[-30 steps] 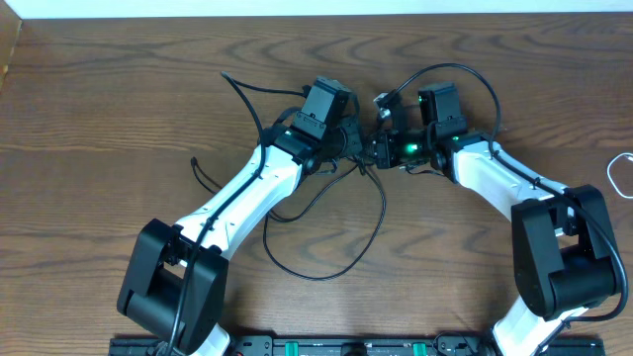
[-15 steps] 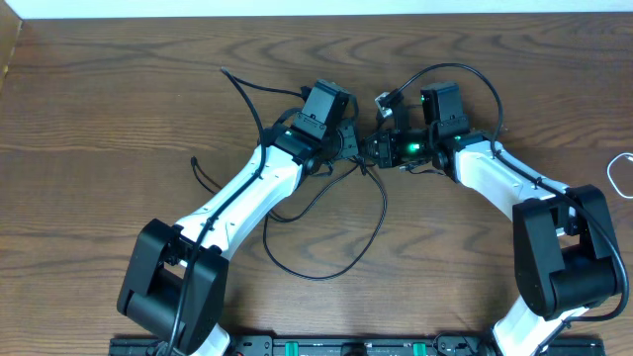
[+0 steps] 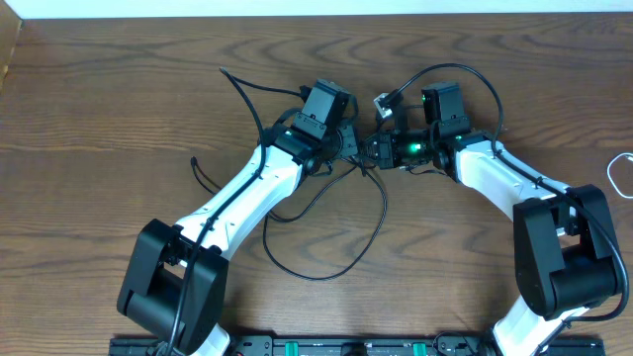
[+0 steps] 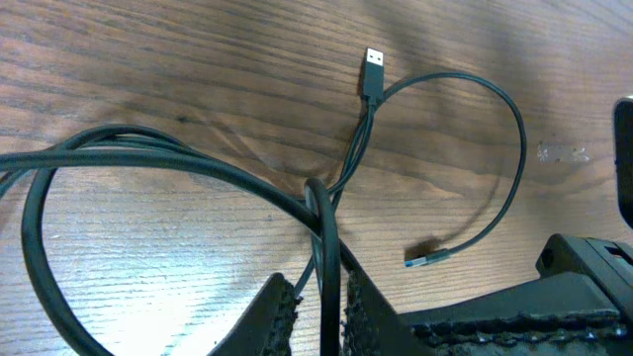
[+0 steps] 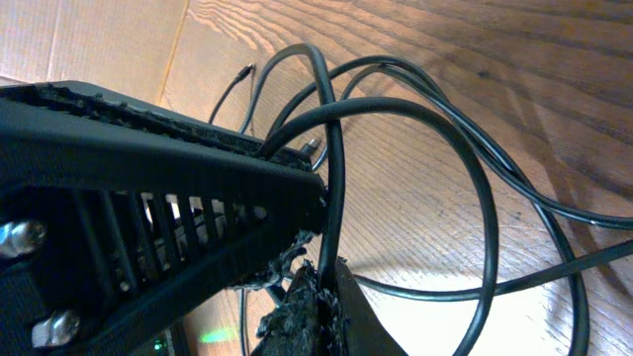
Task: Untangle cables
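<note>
White cable (image 3: 620,170) cut off at right edge, black cables (image 3: 383,210) (overhead) partly hidden beneath left arm (image 3: 247,188).

Overhead view evenly bright, sharp, shadows soft. Both wrist views show white glare on the bench (image 4: 148,277); close foreground blurs.

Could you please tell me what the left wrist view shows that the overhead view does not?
Only the left wrist view shows the left gripper up close, its fingers closing around a black cable, plus a small plug end. Only the overhead view shows the whole left arm and right arm, the white cable at the table's right edge, and a wide black loop near the front. Both show the wooden table; only the left wrist view shows the silver USB plug with its curved cord.
</note>
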`<state>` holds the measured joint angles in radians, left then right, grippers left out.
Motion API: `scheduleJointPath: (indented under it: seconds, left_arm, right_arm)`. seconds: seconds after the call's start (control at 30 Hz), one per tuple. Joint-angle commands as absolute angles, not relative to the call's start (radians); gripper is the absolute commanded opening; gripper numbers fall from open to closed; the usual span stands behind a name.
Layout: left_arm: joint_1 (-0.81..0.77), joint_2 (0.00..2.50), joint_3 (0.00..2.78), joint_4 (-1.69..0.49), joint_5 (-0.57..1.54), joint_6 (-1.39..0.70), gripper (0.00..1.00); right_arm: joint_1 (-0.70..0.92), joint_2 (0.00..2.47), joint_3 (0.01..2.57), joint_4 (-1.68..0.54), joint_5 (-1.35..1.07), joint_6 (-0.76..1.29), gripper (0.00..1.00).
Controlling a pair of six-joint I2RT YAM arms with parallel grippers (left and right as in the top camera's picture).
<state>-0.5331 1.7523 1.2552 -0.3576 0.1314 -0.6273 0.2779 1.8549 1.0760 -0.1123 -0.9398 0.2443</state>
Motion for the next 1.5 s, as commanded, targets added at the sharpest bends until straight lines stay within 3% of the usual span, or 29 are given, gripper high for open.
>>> scheduleJointPath:
  seconds: [0.0, 0.37, 0.57, 0.77, 0.83, 1.0, 1.27, 1.4, 1.47]
  left_arm:
    - [-0.533, 1.745, 1.260, -0.357, 0.118, -0.622, 0.08]
    - [-0.507, 1.742, 1.261, -0.428, 0.064, -0.617, 0.08]
    - [-0.323, 1.732, 1.260, -0.689, -0.197, -0.617, 0.08]
    - [-0.028, 1.732, 1.260, -0.793, -0.274, -0.657, 0.08]
    - [0.047, 1.732, 1.260, -0.819, -0.216, -0.720, 0.08]
    - [0.136, 1.732, 1.260, -0.798, 0.120, -0.641, 0.08]
    - [0.001, 1.732, 1.260, -0.718, 0.327, -0.535, 0.09]
    - [-0.123, 1.732, 1.260, -0.649, 0.332, -0.535, 0.27]
    - [-0.181, 1.732, 1.260, -0.610, 0.332, -0.535, 0.42]
  right_arm:
    - [0.278, 1.857, 1.079, -0.111, -0.998, 0.231, 0.01]
    - [0.236, 1.857, 1.079, -0.168, -0.908, 0.231, 0.01]
    - [0.022, 1.856, 1.079, -0.321, -0.830, 0.248, 0.01]
    - [-0.259, 1.856, 1.079, -0.383, -0.992, 0.257, 0.01]
    - [-0.302, 1.856, 1.079, -0.399, -1.041, 0.244, 0.01]
    - [-0.310, 1.856, 1.079, -0.422, -1.076, 0.180, 0.01]
    - [-0.158, 1.856, 1.079, -0.419, -0.962, 0.178, 0.01]
    - [-0.075, 1.856, 1.079, -0.415, -0.875, 0.180, 0.01]
    - [-0.053, 1.857, 1.079, -0.416, -0.847, 0.190, 0.01]
